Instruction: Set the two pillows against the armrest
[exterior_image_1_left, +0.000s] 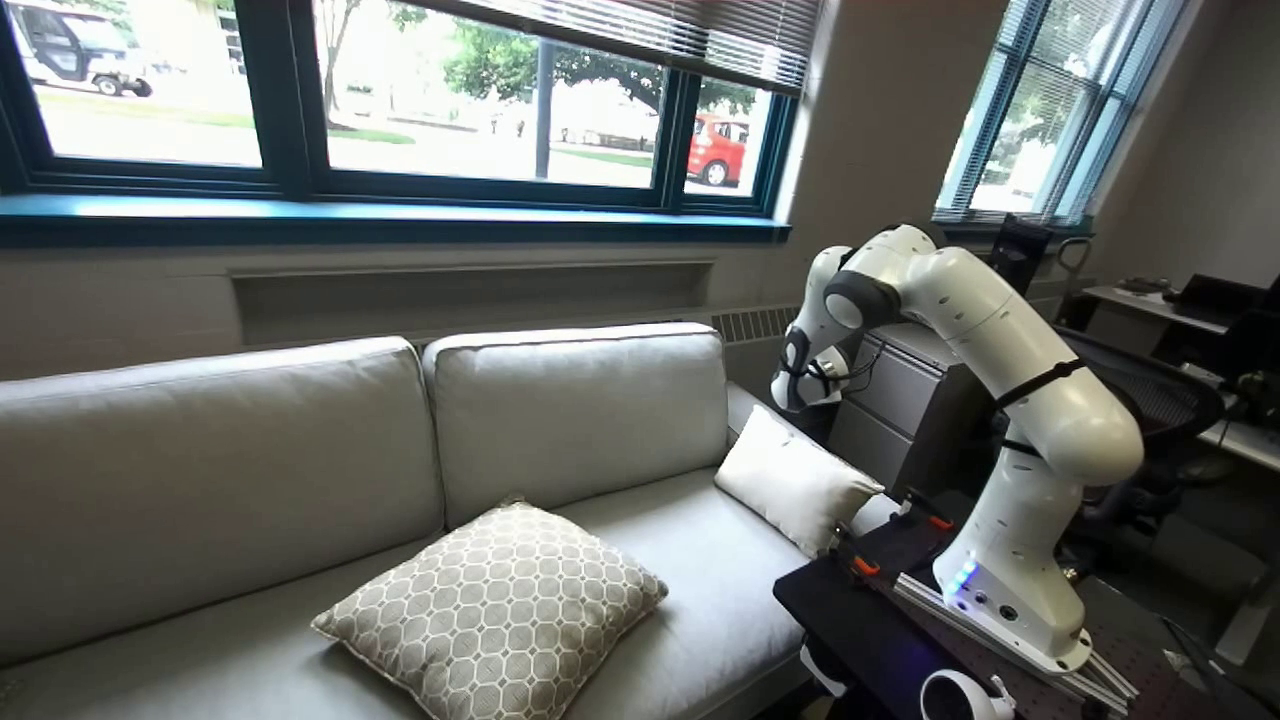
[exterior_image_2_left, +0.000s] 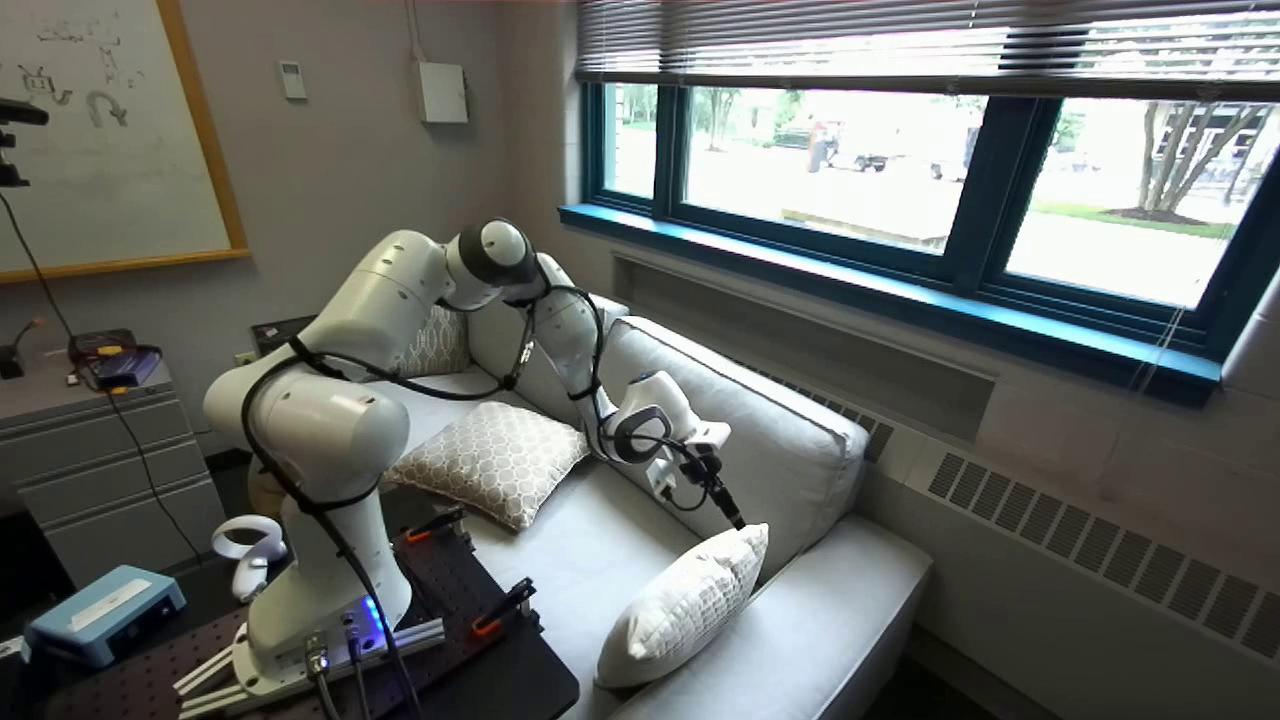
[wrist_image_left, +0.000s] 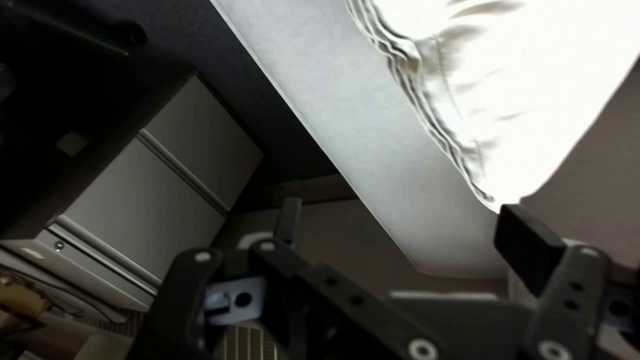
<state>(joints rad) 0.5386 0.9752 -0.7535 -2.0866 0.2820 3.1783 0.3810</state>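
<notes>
The smaller cream-white pillow (exterior_image_1_left: 790, 475) stands tilted on its edge on the sofa seat, alongside the armrest (exterior_image_2_left: 820, 620). It appears to lean on it in an exterior view (exterior_image_2_left: 690, 600). The larger beige lattice pillow (exterior_image_1_left: 500, 600) lies flat on the seat, away from that armrest; it also shows in an exterior view (exterior_image_2_left: 495, 455). My gripper (exterior_image_2_left: 738, 522) is at the white pillow's upper corner. In the wrist view the jaws (wrist_image_left: 407, 232) are wide apart with nothing between them. One fingertip overlaps the white pillow's corner (wrist_image_left: 525, 90); I cannot tell if they touch.
Sofa back cushions (exterior_image_2_left: 730, 430) rise close behind the gripper. A further patterned pillow (exterior_image_2_left: 437, 345) sits at the sofa's far end. The black robot table (exterior_image_2_left: 520, 670) with clamps stands at the seat's front. A filing cabinet (exterior_image_1_left: 885, 390) stands beyond the armrest.
</notes>
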